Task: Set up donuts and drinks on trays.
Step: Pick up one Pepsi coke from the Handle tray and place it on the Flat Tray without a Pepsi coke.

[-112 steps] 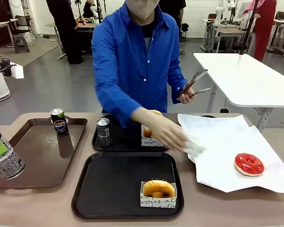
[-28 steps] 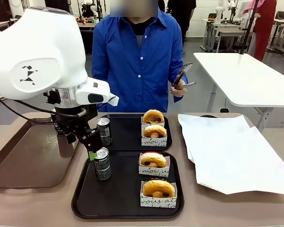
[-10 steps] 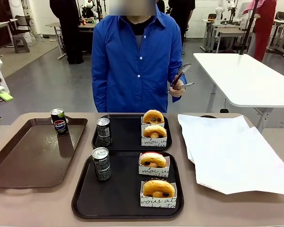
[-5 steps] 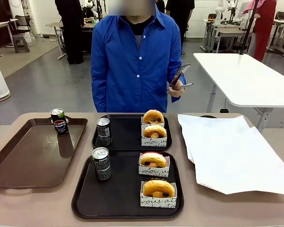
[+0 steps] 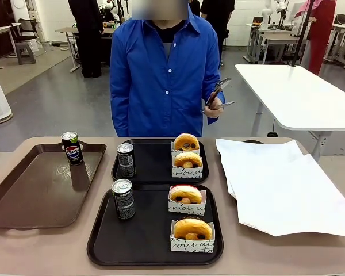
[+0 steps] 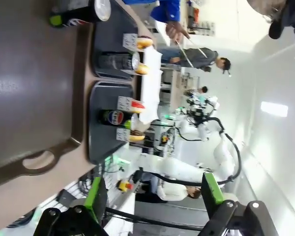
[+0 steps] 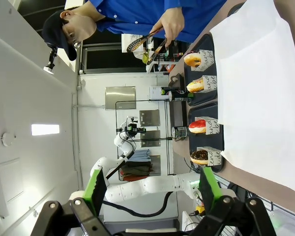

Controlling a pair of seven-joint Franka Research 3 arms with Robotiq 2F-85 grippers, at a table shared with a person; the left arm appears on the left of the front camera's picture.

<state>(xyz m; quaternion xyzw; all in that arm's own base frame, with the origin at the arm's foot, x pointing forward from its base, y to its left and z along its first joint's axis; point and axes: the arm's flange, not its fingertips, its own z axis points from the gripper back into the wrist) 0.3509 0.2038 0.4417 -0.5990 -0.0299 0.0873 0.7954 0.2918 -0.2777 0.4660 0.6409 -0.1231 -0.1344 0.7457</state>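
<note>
**Both claws backed off, trays loaded: cans and boxed donuts are what's left to handle**

Left claw [image 6: 152, 196] hangs w/ its green pads wide apart, nothing between them, well off the surface and looking along the brown tray [image 6: 34, 98]. Right claw [image 7: 150, 189] likewise spread and empty, off past the white paper [image 7: 265, 93].

Out on the surface, the near black tray [image 5: 103, 241] carries one soda can [image 5: 123, 199] at its left side and two boxed donuts, a red-iced one [image 5: 186, 195] w/ a glazed one [image 5: 192, 230] in front of it. The far black tray [image 5: 155, 175] has a second can [image 5: 126, 160] plus two more boxed donuts [image 5: 187, 150]. A Pepsi can [image 5: 72, 148] stands upright at the far corner of the brown tray, apart from the rest.

Handling, my guess: cans are stiff, smooth-sided, prob. slippery and tall enough to tip, so squeeze mid-body across the width, not at the rim. Donuts look soft, icing would smear; the paper boxes are light and thin, would crumple if pinched hard. Better take the box by its side walls, low down, gently.

The person stands at the far side w/ tongs [image 5: 221, 95] in one hand [image 5: 213, 106], raised clear of the trays.
</note>
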